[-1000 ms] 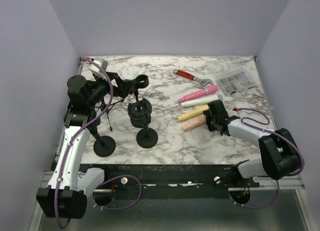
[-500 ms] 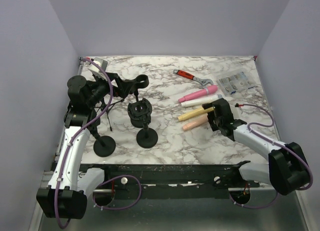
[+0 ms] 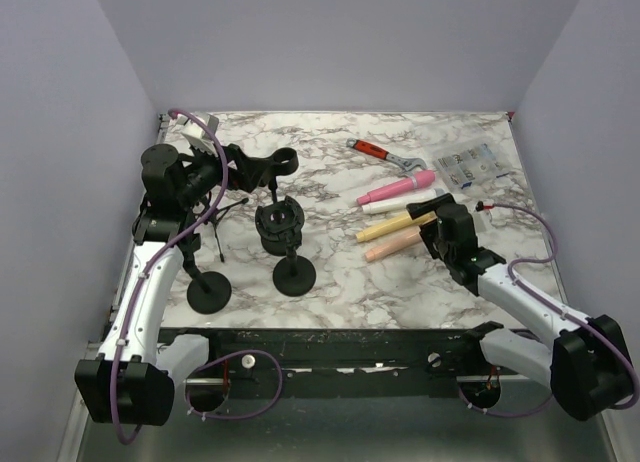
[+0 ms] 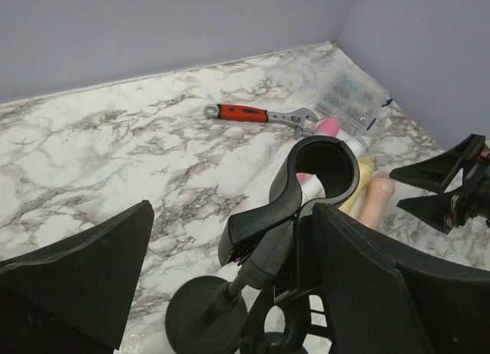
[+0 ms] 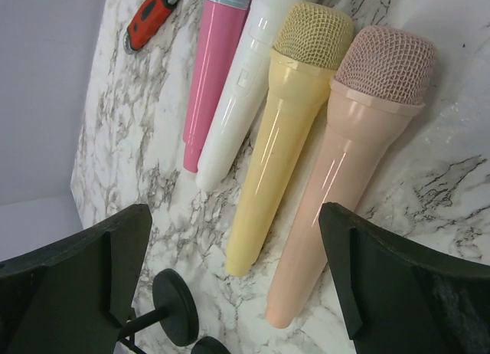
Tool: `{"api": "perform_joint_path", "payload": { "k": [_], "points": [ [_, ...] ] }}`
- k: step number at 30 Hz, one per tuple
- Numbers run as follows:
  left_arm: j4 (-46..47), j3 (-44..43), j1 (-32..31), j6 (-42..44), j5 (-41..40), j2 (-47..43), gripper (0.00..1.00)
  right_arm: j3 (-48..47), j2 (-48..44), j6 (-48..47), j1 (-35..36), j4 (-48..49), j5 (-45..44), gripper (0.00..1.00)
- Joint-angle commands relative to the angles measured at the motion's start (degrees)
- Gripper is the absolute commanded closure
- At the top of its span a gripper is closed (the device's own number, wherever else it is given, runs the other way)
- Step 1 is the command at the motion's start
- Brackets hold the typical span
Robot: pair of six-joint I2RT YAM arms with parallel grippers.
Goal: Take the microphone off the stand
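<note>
Marble table (image 3: 330,132) is carrying everything in the overhead view. Two black stands are standing at the near left, one stand (image 3: 208,294) beside the second stand (image 3: 294,276). My left gripper (image 3: 245,172) is hovering above them with its fingers spread, next to a ring-shaped clip (image 3: 281,163). I cannot tell here which pole is bearing the clip. Right of the stands, four microphones are lying side by side on the table: the pink microphone (image 3: 397,190) farthest, then the white microphone (image 3: 400,205), the yellow microphone (image 3: 398,222) and the peach microphone (image 3: 392,244) nearest. My right gripper (image 3: 430,225) is sitting just right of the yellow and peach ones. A wrench (image 3: 388,156) and a clear compartment box are lying farther back.

From my left wrist, my gripper's fingers are standing wide apart on either side of the clip, gripping nothing. The white microphone is showing through the clip's ring.

From my right wrist, my gripper's fingers are spread wide and holding nothing. All four microphones are lying flat on the marble in front of them, heads away from me.
</note>
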State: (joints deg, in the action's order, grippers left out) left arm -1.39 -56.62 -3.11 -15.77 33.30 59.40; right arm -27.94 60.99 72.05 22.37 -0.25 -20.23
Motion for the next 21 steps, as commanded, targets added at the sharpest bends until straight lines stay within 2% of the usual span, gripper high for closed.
{"api": "perform_joint_path", "payload": {
  "k": [1,3,8,12,21],
  "points": [
    [-1.82,-0.48,-0.03,0.78,-0.64,0.64,0.17,-0.45,-1.21,-2.67,-0.33,1.66,-0.01,0.00],
    [-2.87,-0.77,-0.49,1.62,-0.89,1.06,0.21,-0.47,-1.55,-3.41,-0.33,2.05,0.31,0.00],
    [-6.17,0.65,-3.95,5.20,-7.37,-0.33,0.26,-1.58,-3.86,-6.28,-0.33,1.22,0.63,0.00],
    [-7.73,1.62,-6.99,7.11,-13.19,-0.63,0.26,-1.91,-7.27,-8.42,-0.32,0.34,-0.98,0.00],
    [-13.08,2.09,-9.72,6.72,-18.28,0.57,0.29,0.27,-15.69,-12.57,-0.32,-0.76,-3.58,0.00]
  ]
}}
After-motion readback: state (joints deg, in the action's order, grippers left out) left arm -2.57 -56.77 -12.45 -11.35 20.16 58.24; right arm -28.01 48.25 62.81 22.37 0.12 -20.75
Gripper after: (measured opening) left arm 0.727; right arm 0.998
